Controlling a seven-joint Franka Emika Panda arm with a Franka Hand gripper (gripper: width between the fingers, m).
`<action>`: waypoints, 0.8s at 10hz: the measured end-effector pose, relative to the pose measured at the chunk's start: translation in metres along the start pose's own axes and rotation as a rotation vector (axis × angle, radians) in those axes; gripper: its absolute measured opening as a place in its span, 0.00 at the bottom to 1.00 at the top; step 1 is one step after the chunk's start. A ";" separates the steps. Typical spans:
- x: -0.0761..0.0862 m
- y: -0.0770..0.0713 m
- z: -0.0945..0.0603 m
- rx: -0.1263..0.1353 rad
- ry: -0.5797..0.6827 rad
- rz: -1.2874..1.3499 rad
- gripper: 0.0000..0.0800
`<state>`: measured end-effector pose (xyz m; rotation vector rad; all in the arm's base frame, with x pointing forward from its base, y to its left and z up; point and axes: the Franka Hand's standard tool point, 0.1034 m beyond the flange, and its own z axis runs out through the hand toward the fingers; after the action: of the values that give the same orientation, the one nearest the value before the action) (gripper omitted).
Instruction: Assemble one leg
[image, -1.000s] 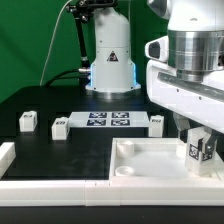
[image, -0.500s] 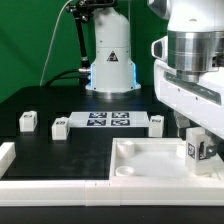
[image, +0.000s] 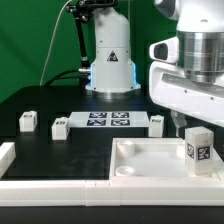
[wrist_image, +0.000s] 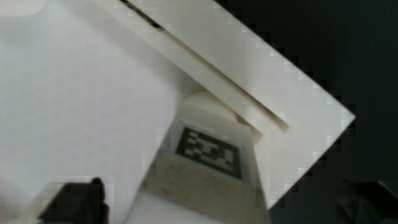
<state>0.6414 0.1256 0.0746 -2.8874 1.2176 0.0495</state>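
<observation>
1. we see the leg (image: 198, 148) standing upright on the white panel (image: 140, 165), at the worktop's near corner on the exterior view's right, with a tagged face toward the camera.
2. the gripper (image: 192, 121) hangs just above the leg. in the wrist view its dark fingertips (wrist_image: 75, 200) are spread wide, with a clear gap between them and the leg, so it holds nothing.
3. we cannot tell whether the leg's foot sits in a socket.
4. the marker board (image: 108, 120) lies flat toward the far edge of the black worktop (image: 70, 148).
5. three other tagged blocks (image: 60, 127) rest there: one near the exterior view's left edge and one just beside each end of the marker board.
</observation>
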 end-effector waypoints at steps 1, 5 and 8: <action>-0.002 -0.001 0.000 0.000 0.001 -0.096 0.81; 0.005 0.003 -0.001 0.002 0.004 -0.494 0.81; 0.008 0.005 -0.001 0.000 0.005 -0.755 0.81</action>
<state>0.6435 0.1168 0.0749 -3.1240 0.0678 0.0354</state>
